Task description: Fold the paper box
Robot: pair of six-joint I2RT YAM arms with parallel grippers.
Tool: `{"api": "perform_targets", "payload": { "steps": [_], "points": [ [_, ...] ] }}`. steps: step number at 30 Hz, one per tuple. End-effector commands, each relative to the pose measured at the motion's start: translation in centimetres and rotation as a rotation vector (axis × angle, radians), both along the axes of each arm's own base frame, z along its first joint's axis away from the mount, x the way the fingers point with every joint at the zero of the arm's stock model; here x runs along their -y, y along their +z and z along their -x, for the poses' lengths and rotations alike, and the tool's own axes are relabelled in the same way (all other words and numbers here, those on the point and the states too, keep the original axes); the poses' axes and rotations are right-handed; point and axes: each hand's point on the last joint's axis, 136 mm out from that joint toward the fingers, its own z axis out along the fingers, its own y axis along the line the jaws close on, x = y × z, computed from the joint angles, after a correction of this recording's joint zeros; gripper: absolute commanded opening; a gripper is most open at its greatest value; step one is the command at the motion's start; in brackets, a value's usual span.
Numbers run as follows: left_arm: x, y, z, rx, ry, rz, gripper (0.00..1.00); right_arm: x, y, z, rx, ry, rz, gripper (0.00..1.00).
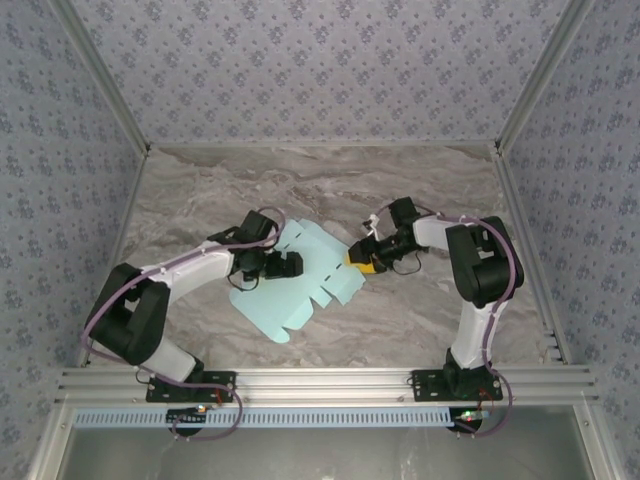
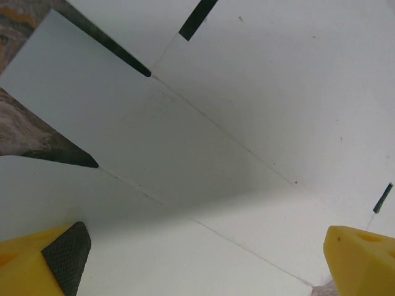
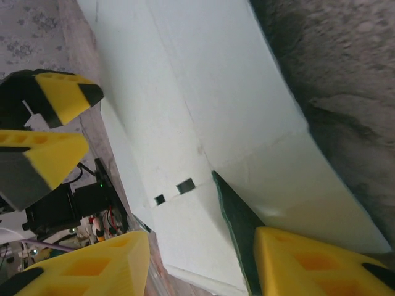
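The paper box (image 1: 300, 275) lay on the table (image 1: 420, 190), midway between both arms; the left gripper (image 1: 283, 265) stood over its left part; the right gripper (image 1: 358, 262) was at its right edge, one flap between its fingers.

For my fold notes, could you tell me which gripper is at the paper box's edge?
The right gripper: its fingers straddle the right-hand flap of the paper box, whereas the left gripper hangs open over its middle.

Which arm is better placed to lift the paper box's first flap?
Probably right. The right gripper has the paper box's right edge flap between its open fingers; the left gripper hangs wide open over the sheet's middle panels.
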Motion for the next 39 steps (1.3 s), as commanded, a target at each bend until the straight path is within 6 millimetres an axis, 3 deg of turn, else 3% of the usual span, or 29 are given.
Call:
{"api": "perform_targets", "payload": {
  "steps": [1, 11, 16, 21, 24, 30, 36, 37, 39],
  "points": [
    [0.7, -0.1, -0.6, 0.005, 0.022, 0.044, 0.99, -1.1, 1.0, 0.4, -0.002, 0.019, -0.062, 0.47],
    [0.0, -0.8, -1.0, -0.007, 0.028, -0.013, 0.99, -1.5, 2.0, 1.1, 0.003, 0.061, -0.075, 0.36],
    [0.0, -0.1, -1.4, 0.004, 0.026, -0.009, 0.99, -1.6, 2.4, 1.6, 0.001, 0.076, -0.085, 0.22],
    [0.0, 2.0, -2.0, 0.038, 0.03, 0.021, 0.99, -1.4, 2.8, 1.5, 0.022, 0.072, -0.066, 0.12],
    [-0.3, 4.7, -2.0, 0.065, 0.033, 0.036, 0.99, -1.3, 3.4, 1.1, 0.065, 0.064, -0.041, 0.08],
    [-1.8, 13.6, -1.9, 0.244, 0.076, 0.114, 0.99, -0.8, 6.7, -0.4, 0.289, 0.045, 0.064, 0.0],
    [-5.1, 21.2, -1.1, 0.43, 0.166, 0.169, 0.99, 0.2, 14.0, -2.7, 0.708, 0.021, 0.302, 0.0],
    [-5.9, 22.1, -1.0, 0.455, 0.189, 0.173, 0.99, 0.2, 16.8, -3.4, 0.814, -0.003, 0.323, 0.0],
    [-7.2, 23.2, -0.7, 0.494, 0.236, 0.174, 0.99, 0.8, 20.6, -4.3, 0.978, -0.058, 0.386, 0.0]
  ]
}}
